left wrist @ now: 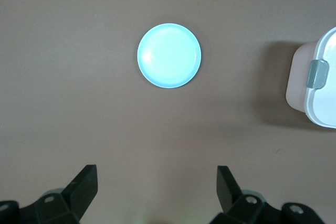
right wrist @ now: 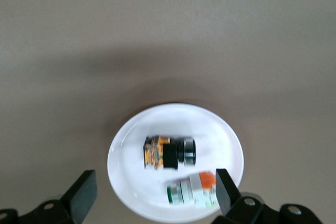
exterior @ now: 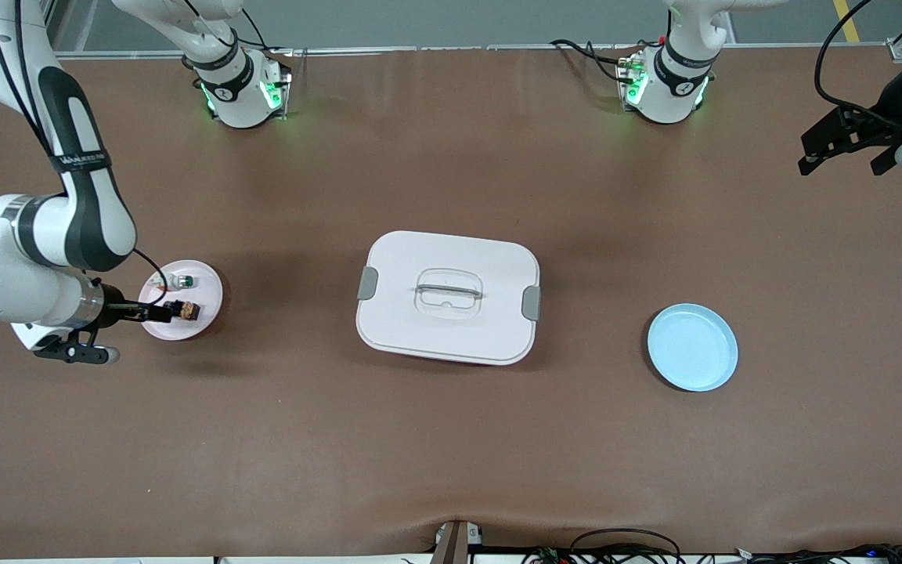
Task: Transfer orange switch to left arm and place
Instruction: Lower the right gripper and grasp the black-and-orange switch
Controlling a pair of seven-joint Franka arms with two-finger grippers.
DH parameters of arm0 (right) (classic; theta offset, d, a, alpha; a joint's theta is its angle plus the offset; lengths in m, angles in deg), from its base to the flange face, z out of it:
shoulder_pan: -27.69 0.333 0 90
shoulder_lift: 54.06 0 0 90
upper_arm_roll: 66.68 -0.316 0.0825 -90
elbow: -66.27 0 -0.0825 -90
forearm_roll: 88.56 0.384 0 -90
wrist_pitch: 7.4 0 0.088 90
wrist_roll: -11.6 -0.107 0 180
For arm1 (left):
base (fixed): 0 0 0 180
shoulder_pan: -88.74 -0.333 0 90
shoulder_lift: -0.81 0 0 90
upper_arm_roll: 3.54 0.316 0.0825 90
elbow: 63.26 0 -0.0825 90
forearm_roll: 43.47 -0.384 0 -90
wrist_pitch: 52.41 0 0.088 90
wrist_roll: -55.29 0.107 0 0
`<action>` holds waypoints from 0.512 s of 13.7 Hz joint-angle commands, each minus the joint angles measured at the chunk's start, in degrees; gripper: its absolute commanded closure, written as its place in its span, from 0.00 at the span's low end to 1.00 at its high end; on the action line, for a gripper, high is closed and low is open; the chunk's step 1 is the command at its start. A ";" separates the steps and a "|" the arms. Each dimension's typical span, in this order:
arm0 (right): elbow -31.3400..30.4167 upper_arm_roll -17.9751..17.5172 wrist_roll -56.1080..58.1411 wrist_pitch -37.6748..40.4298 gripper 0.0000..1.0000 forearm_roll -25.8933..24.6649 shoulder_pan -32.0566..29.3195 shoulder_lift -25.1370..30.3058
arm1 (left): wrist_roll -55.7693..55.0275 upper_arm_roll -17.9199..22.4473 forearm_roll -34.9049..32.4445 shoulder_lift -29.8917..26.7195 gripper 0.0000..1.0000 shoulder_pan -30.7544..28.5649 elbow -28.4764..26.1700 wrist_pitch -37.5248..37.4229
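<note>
The orange switch point(exterior: 185, 311) point(right wrist: 169, 152), black with an orange end, lies on its side on a small white plate point(exterior: 207, 291) point(right wrist: 128, 148) toward the right arm's end of the table. My right gripper point(exterior: 138, 334) point(right wrist: 155, 174) hangs open above that plate's edge with nothing between its fingers. The large white box point(exterior: 448, 298) point(left wrist: 321, 85) stands mid-table with its lid on. My left gripper point(exterior: 846, 160) point(left wrist: 156, 170) waits open and empty, high over the left arm's end of the table.
A white part with a green cap point(exterior: 183, 280) point(right wrist: 191, 191) lies on the same plate, beside the switch. A light blue plate point(exterior: 692, 347) point(left wrist: 169, 55) lies bare between the box and the left arm's end of the table.
</note>
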 commanded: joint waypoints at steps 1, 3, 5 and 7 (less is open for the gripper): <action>-4.72 -0.84 -0.40 -6.46 0.00 -1.10 -2.41 -0.15 | -0.13 -0.13 0.03 -0.27 0.00 0.06 0.60 -0.67; -6.39 -0.85 -0.40 -8.58 0.00 -1.01 -2.94 -0.85 | -0.05 -0.13 0.03 -0.27 0.00 -0.02 0.60 -0.67; -7.54 -0.85 -0.57 -9.55 0.00 -0.83 -3.12 -1.29 | -0.05 -0.13 0.03 -0.27 0.00 0.06 0.60 -0.67; -8.24 -0.93 -0.75 -10.60 0.00 -0.13 -3.56 -2.52 | -0.13 -0.13 0.03 -0.27 0.00 0.06 0.60 -0.67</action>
